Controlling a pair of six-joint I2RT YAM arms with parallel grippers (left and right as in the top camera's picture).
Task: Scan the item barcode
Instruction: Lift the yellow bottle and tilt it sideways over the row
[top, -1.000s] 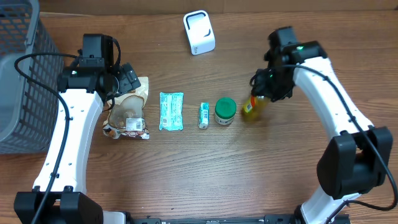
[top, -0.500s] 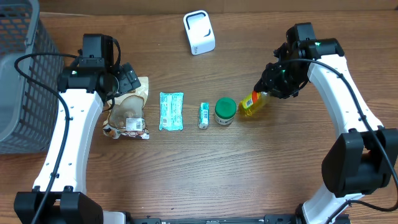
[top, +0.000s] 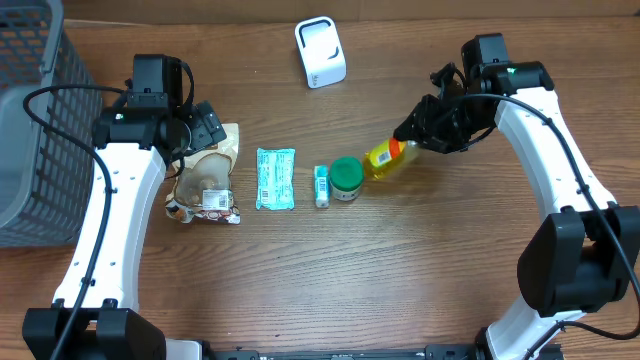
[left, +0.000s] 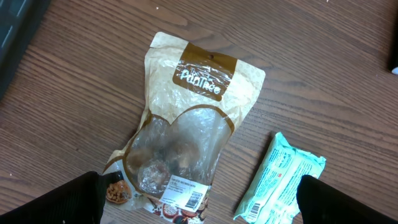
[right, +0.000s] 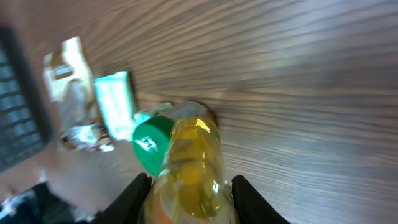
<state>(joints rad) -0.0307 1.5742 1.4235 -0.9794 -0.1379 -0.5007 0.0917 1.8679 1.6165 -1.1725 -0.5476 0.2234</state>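
Note:
My right gripper (top: 418, 133) is shut on a yellow bottle (top: 384, 158), held tilted with its lower end touching a green-lidded jar (top: 346, 178). In the right wrist view the bottle (right: 189, 165) fills the gap between both black fingers (right: 132, 198), with the jar's green lid (right: 149, 144) just beyond it. A white scanner (top: 320, 52) stands at the back of the table. My left gripper (top: 203, 125) hangs open above a brown snack pouch (left: 186, 118), whose white barcode label (left: 185, 191) faces up.
A teal packet (top: 275, 178) and a small tube (top: 321, 186) lie in a row between the pouch and the jar. A grey wire basket (top: 35, 130) takes up the left edge. Bare wood lies in front of the row.
My right arm swung the bottle left and tipped it flatter. Its lower end pushed the green-lidded jar and the small tube a little to the left. The left arm stayed still.

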